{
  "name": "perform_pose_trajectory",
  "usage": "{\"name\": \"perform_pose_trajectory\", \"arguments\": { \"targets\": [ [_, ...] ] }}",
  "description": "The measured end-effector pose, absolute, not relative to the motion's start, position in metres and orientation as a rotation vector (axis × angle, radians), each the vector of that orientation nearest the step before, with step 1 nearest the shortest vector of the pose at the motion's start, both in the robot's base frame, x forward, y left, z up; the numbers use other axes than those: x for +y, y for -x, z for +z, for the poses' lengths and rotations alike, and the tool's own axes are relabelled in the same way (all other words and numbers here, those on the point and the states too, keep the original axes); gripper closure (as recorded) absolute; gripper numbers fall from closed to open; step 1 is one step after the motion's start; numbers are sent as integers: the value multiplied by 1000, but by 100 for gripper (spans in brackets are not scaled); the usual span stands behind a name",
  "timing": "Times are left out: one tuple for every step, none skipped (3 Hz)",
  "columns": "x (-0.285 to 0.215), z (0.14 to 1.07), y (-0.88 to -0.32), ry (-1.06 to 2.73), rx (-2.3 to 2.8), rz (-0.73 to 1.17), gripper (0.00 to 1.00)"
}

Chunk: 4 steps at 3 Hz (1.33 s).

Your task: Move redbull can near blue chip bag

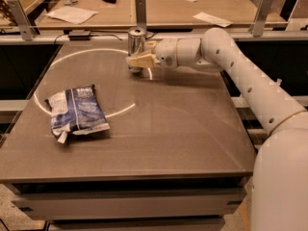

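Note:
The redbull can (136, 38), slim and silver with a shiny round top, stands upright at the far middle of the table. My gripper (138, 55) reaches in from the right and is shut on the can's lower half, with one tan finger (142, 60) across its front. The can's base is at the table surface. The blue chip bag (77, 111), crumpled dark blue foil with white patches, lies flat at the left of the table, well apart from the can and nearer to me.
The brown table (183, 129) ends in a rail with metal posts (140, 12) just behind the can. A second table with papers (72, 14) lies beyond. My white arm (240, 76) spans the table's right side.

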State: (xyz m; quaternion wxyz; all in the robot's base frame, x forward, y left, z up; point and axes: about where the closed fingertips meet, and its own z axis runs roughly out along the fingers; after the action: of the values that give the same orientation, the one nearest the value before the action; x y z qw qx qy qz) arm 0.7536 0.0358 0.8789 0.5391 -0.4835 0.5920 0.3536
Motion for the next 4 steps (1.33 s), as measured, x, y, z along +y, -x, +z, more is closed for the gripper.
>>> {"name": "perform_pose_trajectory", "arguments": {
  "targets": [
    [39,879,-747,1172,1397,862,100],
    [41,882,-746,1178,1387,878,100],
    [53,889,-727,1251,1347,908,100],
    [69,897,-693,1337,1283,962,100]
  ]
}}
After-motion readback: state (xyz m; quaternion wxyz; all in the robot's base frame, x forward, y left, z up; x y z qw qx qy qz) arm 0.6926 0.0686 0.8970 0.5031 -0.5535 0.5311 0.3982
